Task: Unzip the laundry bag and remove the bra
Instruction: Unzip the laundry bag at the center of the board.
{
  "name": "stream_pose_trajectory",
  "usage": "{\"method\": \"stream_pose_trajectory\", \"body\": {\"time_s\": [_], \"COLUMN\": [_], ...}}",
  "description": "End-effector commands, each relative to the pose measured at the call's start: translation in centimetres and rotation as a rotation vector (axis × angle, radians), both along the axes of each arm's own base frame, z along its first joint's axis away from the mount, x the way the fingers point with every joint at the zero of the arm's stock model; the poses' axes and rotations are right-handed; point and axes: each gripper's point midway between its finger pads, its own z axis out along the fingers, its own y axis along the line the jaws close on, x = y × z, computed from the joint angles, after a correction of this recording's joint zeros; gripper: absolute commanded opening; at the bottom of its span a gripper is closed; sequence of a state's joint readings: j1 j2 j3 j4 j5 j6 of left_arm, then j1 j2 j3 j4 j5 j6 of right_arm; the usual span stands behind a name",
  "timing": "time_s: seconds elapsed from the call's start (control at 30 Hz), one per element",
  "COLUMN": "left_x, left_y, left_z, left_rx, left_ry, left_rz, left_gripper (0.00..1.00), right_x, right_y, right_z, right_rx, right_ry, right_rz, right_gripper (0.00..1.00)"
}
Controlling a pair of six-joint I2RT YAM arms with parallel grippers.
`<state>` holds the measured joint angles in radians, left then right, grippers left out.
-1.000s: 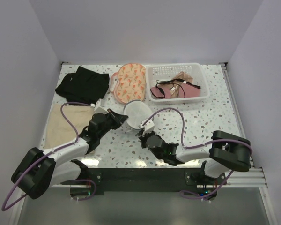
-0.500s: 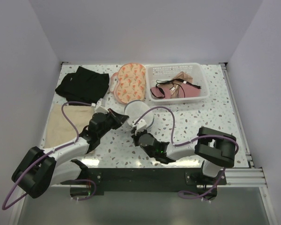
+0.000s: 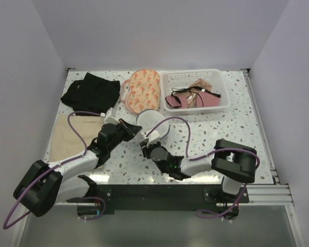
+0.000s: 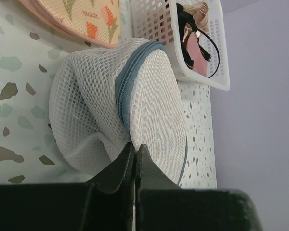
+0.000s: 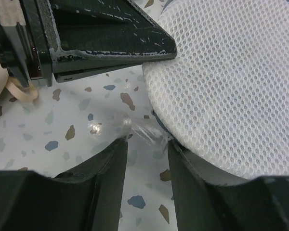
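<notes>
Hands sit at the round white mesh laundry bag (image 4: 86,101): left hand (image 4: 135,147) pressed together, seemingly pinching its edge; right hand (image 5: 147,144) spread.

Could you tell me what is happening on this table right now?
A white mesh laundry bag lies in the middle of the speckled table. The left gripper is shut, pinching the bag's edge. The right gripper stands open beside its near rim, holding nothing. The blue zipper looks closed, so unzipping is not yet done.
</notes>
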<state>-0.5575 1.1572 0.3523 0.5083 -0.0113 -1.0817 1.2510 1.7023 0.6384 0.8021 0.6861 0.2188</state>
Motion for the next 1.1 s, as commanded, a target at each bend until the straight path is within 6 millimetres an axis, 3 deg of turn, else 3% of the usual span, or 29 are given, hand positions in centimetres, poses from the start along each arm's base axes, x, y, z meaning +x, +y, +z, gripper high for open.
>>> {"method": "stream_pose_trajectory", "body": {"time_s": [0.0,0.17,0.43,0.7,1.07], "left_x": [0.4,0.2,0.2,0.8,1.2], "left_y": [-0.9,-0.8,-0.2,0.3,0.8], "left_z": [2.2,2.0,1.5,1.9,2.0], "left_rx": [-0.038,-0.033,-0.017,0.009,0.048], "left_ry": [-0.053,-0.049,-0.042,-0.063,-0.078], "left_rz": [-0.03,-0.026,0.0,0.027,0.052], "left_gripper": [0.0,0.0,0.0,0.0,0.0], "right_x": [2.2,2.5,2.4,1.7,1.0], "right_y": [-0.4,-1.4,-2.7,-3.4,-6.9], "right_z": [3.2,3.5,3.4,2.1,0.9], "right_rx": [0.089,0.088,0.09,0.074,0.047], "right_ry": [-0.08,-0.093,-0.088,-0.052,-0.02], "right_rz": [-0.145,-0.196,-0.23,-0.207,-0.271], "right_gripper": [0.42,0.31,0.01,0.0,0.0]}}
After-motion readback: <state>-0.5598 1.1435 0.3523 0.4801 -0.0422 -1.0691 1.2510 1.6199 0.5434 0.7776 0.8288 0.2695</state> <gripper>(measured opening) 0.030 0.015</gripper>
